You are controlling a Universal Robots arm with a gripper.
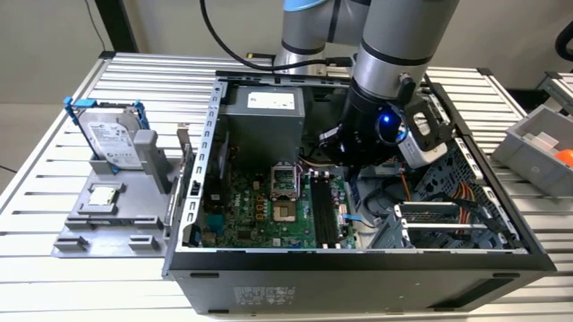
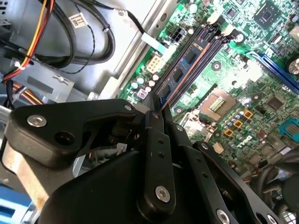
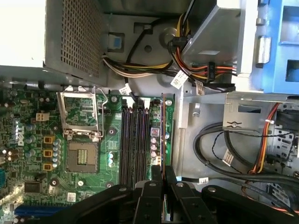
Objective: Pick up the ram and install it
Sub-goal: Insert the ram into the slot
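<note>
Your pincer (image 3: 162, 179) is down inside the open computer case (image 1: 192, 201), fingers closed tight on the top edge of the ram (image 3: 163, 135), which is held on edge in the air, to the right of the slot (image 3: 140, 140) bank beside the empty processor socket (image 3: 81, 116) in the first wrist view. In the second wrist view the stick (image 2: 180, 72) only appears in front of the slots, its dark chips showing; it is not seated in any slot (the latches at the slots' far end are in plain view, clear of it). Judge it as light, stiff and fragile: a thin board that will flex or crack if pushed askew. Hold it by the bare long edge at mid-length, never by the chips or contacts.
</note>
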